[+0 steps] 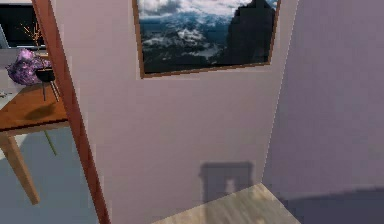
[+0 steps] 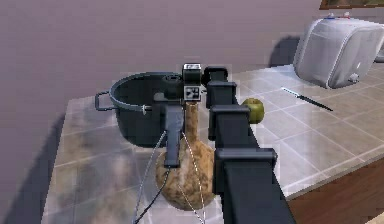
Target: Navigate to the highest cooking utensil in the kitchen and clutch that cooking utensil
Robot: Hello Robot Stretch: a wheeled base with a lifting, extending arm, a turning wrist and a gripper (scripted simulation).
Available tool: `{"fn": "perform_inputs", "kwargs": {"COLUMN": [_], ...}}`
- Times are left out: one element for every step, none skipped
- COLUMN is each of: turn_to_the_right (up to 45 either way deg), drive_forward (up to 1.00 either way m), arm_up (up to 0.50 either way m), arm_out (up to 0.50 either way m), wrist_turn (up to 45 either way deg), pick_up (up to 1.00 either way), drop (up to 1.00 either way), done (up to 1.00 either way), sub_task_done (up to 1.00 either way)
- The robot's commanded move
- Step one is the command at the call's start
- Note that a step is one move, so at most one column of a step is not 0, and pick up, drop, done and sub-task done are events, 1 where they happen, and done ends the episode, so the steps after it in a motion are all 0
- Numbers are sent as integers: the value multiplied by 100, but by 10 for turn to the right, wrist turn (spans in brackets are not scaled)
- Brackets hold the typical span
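Pincer [image 2: 172, 150] hangs just right of the dark pot [image 2: 135, 115] on the tiled desk [image 2: 90, 150]. A tan long-necked thing, maybe a vase, lies behind it, so can't tell if it's got anything. Apple [image 2: 255, 108] and knife [image 2: 305, 98] sit further right w/ bare tiles between, desk edge at bottom right; ahead, wall [image 1: 180, 130] w/ framed picture [image 1: 205, 35], door frame [image 1: 70, 110] left.

Dark square-bar arm [image 2: 240, 155], white marker squares [image 2: 191, 72], dark claw [image 2: 172, 160]
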Motion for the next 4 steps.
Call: {"fn": "perform_inputs", "kwargs": {"turn_to_the_right": [0, 0, 0, 0], "drive_forward": [0, 0, 0, 0], "arm_up": [0, 0, 0, 0], "arm_out": [0, 0, 0, 0], "wrist_turn": [450, 450, 450, 120], "pick_up": [0, 0, 0, 0], "drop": [0, 0, 0, 0], "done": [0, 0, 0, 0], "sub_task_done": [0, 0, 0, 0]}}
